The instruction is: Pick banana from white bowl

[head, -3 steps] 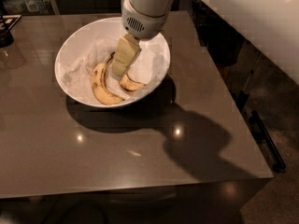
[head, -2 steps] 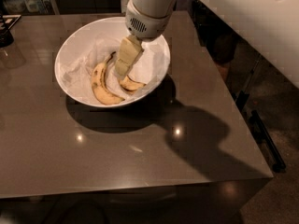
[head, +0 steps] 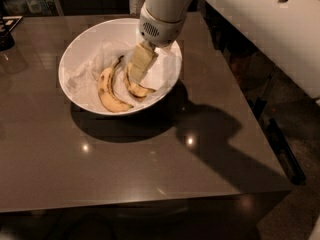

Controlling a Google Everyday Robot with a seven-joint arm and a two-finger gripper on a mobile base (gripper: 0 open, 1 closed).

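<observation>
The white bowl (head: 75,51) stands on the far left part of the table, lined with crumpled white paper. Two bananas lie in it. The slimmer banana (head: 140,90), streaked brown with a browned tip, lies in the right half. The broader, spotted yellow banana (head: 107,91) lies to its left. My gripper (head: 137,73) reaches down into the bowl from the upper right. Its cream tip is right over the upper end of the slimmer banana and hides that part. I cannot tell whether it touches the banana.
The bowl sits on a dark brown glossy table (head: 150,174). The table's right edge runs close to the bowl's right side, with the floor beyond. A dark object (head: 6,34) sits at the far left edge. My white arm (head: 250,24) crosses the top right.
The gripper has edged slightly lower onto the slimmer banana. The bowl and both bananas have not moved.
</observation>
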